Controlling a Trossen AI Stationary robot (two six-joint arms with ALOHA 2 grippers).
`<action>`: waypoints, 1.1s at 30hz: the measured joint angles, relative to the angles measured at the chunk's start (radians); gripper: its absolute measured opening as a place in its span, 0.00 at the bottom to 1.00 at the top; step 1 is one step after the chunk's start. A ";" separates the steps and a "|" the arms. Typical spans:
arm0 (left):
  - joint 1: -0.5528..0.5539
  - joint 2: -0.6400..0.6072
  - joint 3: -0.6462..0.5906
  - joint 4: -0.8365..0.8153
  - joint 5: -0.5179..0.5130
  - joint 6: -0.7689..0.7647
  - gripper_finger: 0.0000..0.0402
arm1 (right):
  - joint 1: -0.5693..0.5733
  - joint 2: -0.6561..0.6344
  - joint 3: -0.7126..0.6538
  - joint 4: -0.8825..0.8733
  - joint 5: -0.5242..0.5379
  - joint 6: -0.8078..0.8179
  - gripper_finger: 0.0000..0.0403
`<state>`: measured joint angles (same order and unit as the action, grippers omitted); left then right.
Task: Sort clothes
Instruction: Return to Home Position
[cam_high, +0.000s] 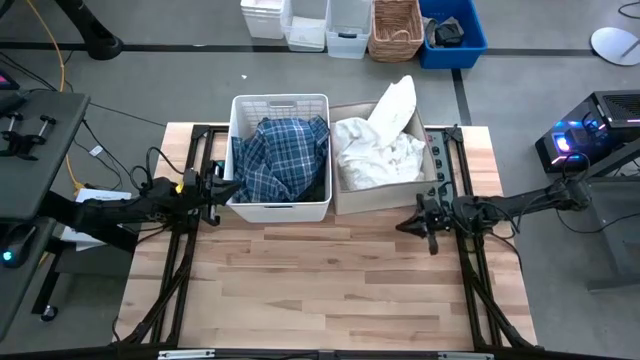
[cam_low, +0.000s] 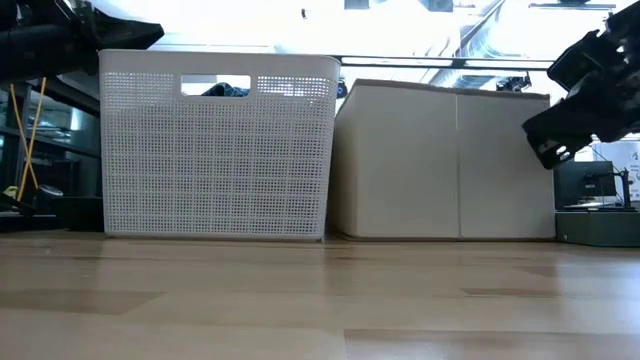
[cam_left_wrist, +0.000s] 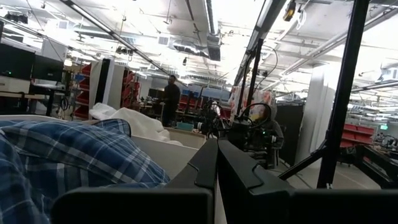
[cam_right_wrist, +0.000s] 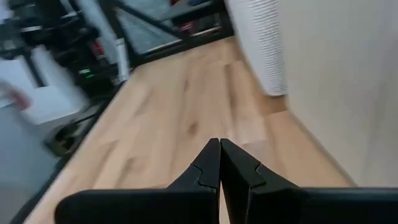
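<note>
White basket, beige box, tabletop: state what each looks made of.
White basket: likely moulded plastic, matte; fine perforated grid walls and a cut-out handle.
Beige box: seemingly fabric over stiff panels, matte; flat sides with a vertical seam.
Tabletop: wood, probably butcher-block with a smooth light sheen; joined planks with visible grain.

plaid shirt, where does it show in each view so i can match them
High view: the plaid shirt lies in the white basket, left of the beige box.
Low view: not clearly seen; the basket's wall hides it.
Left wrist view: close up, large.
Right wrist view: not in it.
Shared landmark: the basket, in high, low and right wrist views.
</note>
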<state>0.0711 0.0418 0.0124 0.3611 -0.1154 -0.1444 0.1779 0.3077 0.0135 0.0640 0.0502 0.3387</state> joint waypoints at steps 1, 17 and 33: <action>0.000 0.000 0.000 0.000 0.000 0.000 0.00 | 0.000 0.000 0.000 0.000 -0.021 0.000 0.00; 0.000 0.000 0.000 -0.001 0.000 0.000 0.00 | 0.001 0.000 0.000 -0.005 -0.044 0.001 0.00; 0.000 0.000 0.000 -0.001 0.000 -0.001 0.00 | 0.001 0.000 0.000 -0.004 -0.047 0.001 0.00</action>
<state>0.0711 0.0418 0.0128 0.3603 -0.1154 -0.1452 0.1791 0.3077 0.0135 0.0597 0.0032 0.3401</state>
